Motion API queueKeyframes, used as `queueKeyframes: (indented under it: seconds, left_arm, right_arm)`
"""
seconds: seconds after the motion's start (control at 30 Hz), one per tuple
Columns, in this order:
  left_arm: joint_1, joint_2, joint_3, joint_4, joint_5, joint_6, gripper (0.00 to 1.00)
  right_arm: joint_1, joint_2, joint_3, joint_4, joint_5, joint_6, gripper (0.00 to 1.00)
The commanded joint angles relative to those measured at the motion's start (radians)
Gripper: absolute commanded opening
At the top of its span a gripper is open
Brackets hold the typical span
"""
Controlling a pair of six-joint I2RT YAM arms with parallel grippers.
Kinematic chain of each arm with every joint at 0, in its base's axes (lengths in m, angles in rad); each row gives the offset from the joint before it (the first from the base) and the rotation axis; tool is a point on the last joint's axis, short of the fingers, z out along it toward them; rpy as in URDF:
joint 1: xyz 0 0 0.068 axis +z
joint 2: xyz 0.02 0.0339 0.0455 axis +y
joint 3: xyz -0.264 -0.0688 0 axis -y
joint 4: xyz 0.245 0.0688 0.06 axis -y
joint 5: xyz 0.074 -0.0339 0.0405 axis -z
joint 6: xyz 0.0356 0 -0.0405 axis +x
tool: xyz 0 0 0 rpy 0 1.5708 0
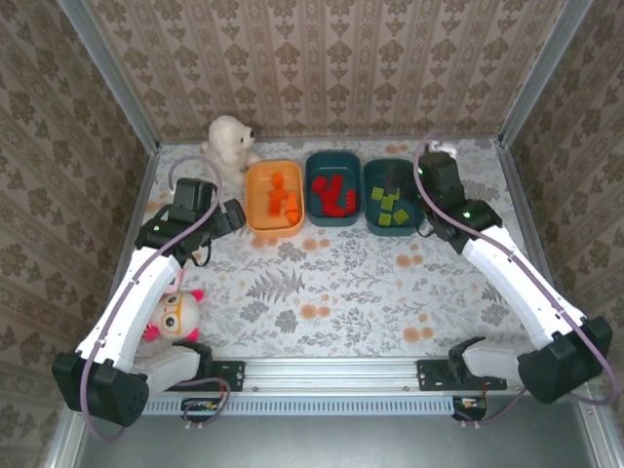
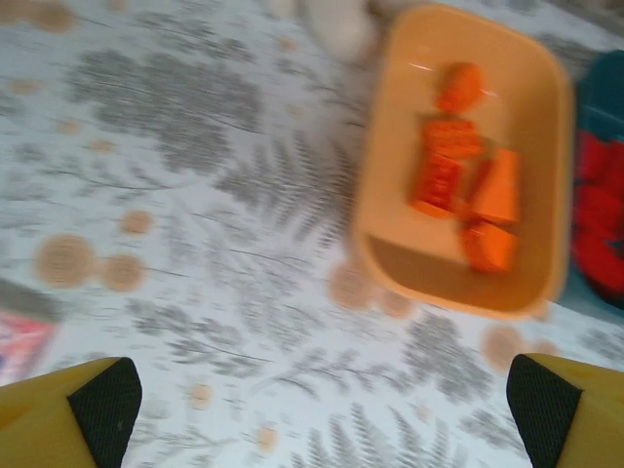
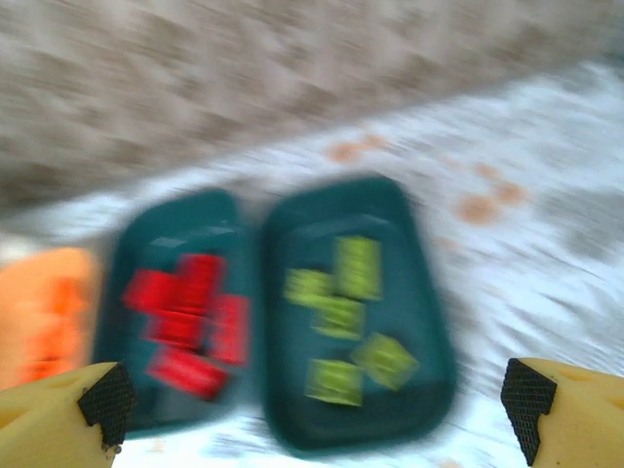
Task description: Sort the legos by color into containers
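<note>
Three containers stand in a row at the back of the table. The orange tub holds several orange legos. Red legos lie in the middle teal tub. Light green legos lie in the right teal tub. My left gripper hangs open and empty over bare tablecloth, just left of the orange tub. My right gripper is open and empty by the green tub's right side.
A white plush bear sits behind the orange tub's left corner. A pink and yellow plush toy lies beside my left arm. Metal frame posts and papered walls close in the table, and a rail runs along the front edge.
</note>
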Motion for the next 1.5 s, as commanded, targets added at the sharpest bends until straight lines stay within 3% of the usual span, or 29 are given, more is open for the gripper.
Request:
queueKeyframes:
  seconds: [0.0, 0.07, 0.13, 0.27, 0.37, 0.57, 0.63, 0.73, 0.83, 0.9, 0.97, 1.03, 1.07, 1.17, 1.2, 1.47]
  left_arm:
    - [0.016, 0.014, -0.091, 0.033, -0.337, 0.087, 1.0]
    - [0.035, 0.012, -0.203, 0.223, -0.368, 0.249, 1.0]
    - [0.055, 0.032, -0.269, 0.324, -0.399, 0.328, 1.0]
    - [0.147, 0.109, -0.399, 0.549, -0.236, 0.449, 1.0]
    - [0.187, 0.182, -0.463, 0.693, -0.177, 0.517, 1.0]
    - [0.258, 0.392, -0.374, 0.821, -0.008, 0.614, 1.0]
    - [0.282, 0.432, -0.351, 0.902, 0.043, 0.633, 1.0]
    - [0.338, 0.473, -0.357, 1.069, 0.123, 0.591, 1.0]
    - [0.36, 0.481, -0.366, 1.099, 0.195, 0.584, 1.0]
    - [0.324, 0.425, -0.475, 1.251, 0.177, 0.625, 1.0]
    - [0.284, 0.385, -0.637, 1.51, 0.141, 0.662, 1.0]
    - [0.263, 0.425, -0.752, 1.745, 0.129, 0.692, 1.0]
    - [0.251, 0.447, -0.784, 1.849, 0.109, 0.709, 1.0]
    - [0.264, 0.442, -0.69, 1.662, 0.102, 0.681, 1.0]
    - [0.305, 0.429, -0.678, 1.609, 0.161, 0.641, 1.0]
    - [0.303, 0.427, -0.689, 1.636, 0.15, 0.642, 1.0]
  right_arm:
    - [-0.12, -0.136, -0.283, 0.139, 0.161, -0.122, 1.0]
    - [-0.171, -0.188, -0.459, 0.352, 0.171, -0.214, 1.0]
    - [-0.202, -0.173, -0.548, 0.482, 0.176, -0.273, 1.0]
    - [-0.233, 0.005, -0.543, 0.571, 0.066, -0.342, 1.0]
    - [-0.236, 0.148, -0.51, 0.661, 0.023, -0.389, 1.0]
    - [-0.278, 0.371, -0.418, 0.805, -0.08, -0.382, 1.0]
    - [-0.292, 0.414, -0.366, 0.741, -0.09, -0.364, 1.0]
    - [-0.303, 0.412, -0.365, 0.731, -0.146, -0.373, 1.0]
    - [-0.303, 0.325, -0.52, 0.927, -0.182, -0.388, 1.0]
    - [-0.304, 0.287, -0.624, 1.08, -0.211, -0.402, 1.0]
    - [-0.304, 0.293, -0.716, 1.246, -0.252, -0.417, 1.0]
    - [-0.301, 0.347, -0.78, 1.436, -0.287, -0.442, 1.0]
    - [-0.296, 0.323, -0.769, 1.393, -0.284, -0.443, 1.0]
    - [-0.318, 0.327, -0.719, 1.291, -0.321, -0.424, 1.0]
    - [-0.322, 0.33, -0.72, 1.294, -0.325, -0.424, 1.0]
    - [-0.321, 0.326, -0.725, 1.299, -0.322, -0.425, 1.0]
